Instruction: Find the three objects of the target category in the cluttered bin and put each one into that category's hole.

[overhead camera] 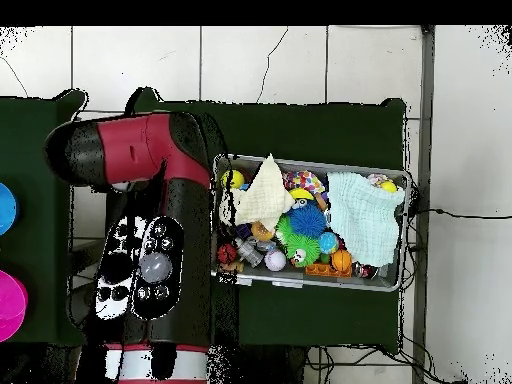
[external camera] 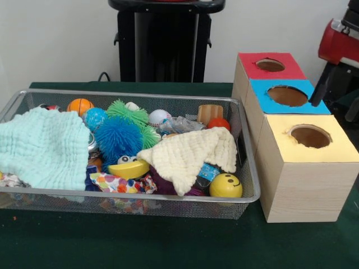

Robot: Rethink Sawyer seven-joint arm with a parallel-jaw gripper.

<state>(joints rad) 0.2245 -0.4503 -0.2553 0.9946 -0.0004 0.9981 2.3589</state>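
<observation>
The wire bin (external camera: 249, 168) sat on the green counter (external camera: 140, 241), packed full. A pale green cloth (external camera: 42, 148) covered its left part in the front view, and a cream cloth (external camera: 190, 154) lay over the right part, hiding whatever sat beneath. Among the visible items were a blue spiky ball (external camera: 116, 137), a green spiky ball (external camera: 128, 112), an orange ball (external camera: 80, 105), a white baseball (external camera: 159, 116) and a yellow smiley ball (external camera: 225, 185). Just beside the bin stood three wooden boxes, each with a round hole: the red-topped box (external camera: 269, 66) farthest back, the blue-topped box (external camera: 287, 96) in the middle, the yellow-topped box (external camera: 309, 140) nearest.

The arm (overhead camera: 140, 150) hung over the counter beside the bin, near the boxes, not over the clutter. The tool itself could be partly made out at the right edge of the front view; it was wide open and held nothing.

The job appeared to be at the search stage, with all three holes looking empty. The next move probably called for reaching into the bin and shifting a cloth aside, or picking an exposed target piece.
</observation>
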